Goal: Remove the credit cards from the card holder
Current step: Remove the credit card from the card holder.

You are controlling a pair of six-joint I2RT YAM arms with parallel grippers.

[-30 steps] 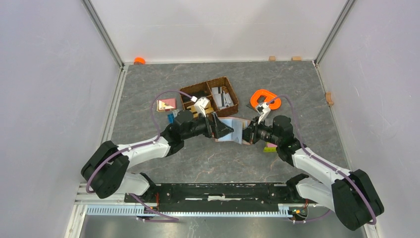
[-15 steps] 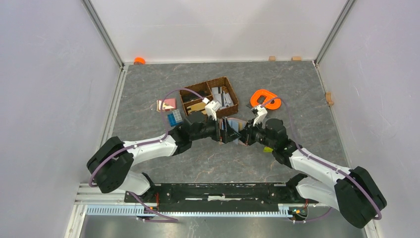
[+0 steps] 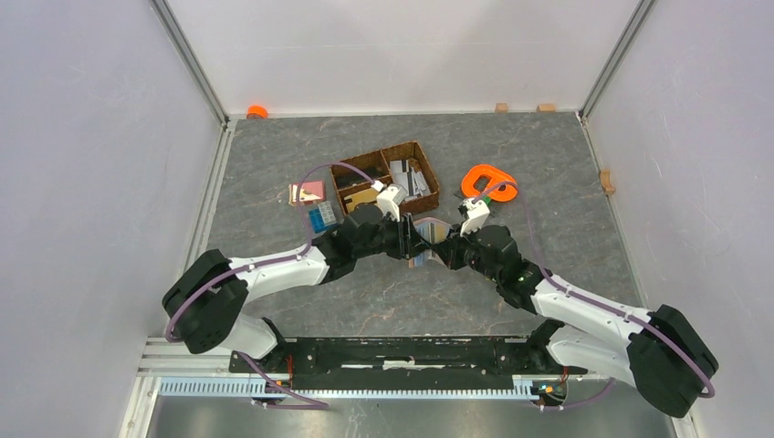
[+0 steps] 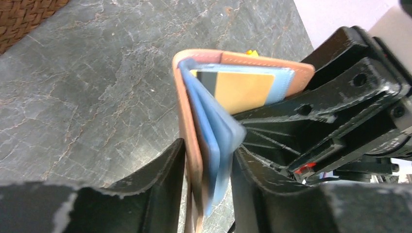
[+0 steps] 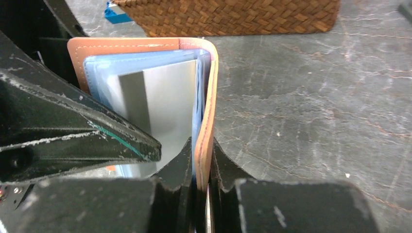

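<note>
The reddish-brown card holder (image 3: 429, 239) is held up off the table between both arms, half open like a book. My right gripper (image 3: 449, 248) (image 5: 200, 145) is shut on one leather cover (image 5: 206, 111). My left gripper (image 3: 413, 239) (image 4: 209, 148) is closing its jaws on the other cover (image 4: 187, 121) together with the pale blue sleeves (image 4: 218, 131). A grey credit card (image 5: 155, 102) shows in a sleeve in the right wrist view. In the left wrist view a tan card with a dark stripe (image 4: 243, 90) sits in the facing sleeve.
A brown woven divided basket (image 3: 383, 178) (image 5: 228, 17) with flat pieces inside stands just behind the grippers. A blue block (image 3: 320, 217) and a pink-and-tan piece (image 3: 308, 192) lie left of it. An orange clamp-like object (image 3: 488, 181) lies at the right.
The left arm was already at the card holder and its wide-open jaws have closed in on the near flap. The right arm turned the holder slightly.
</note>
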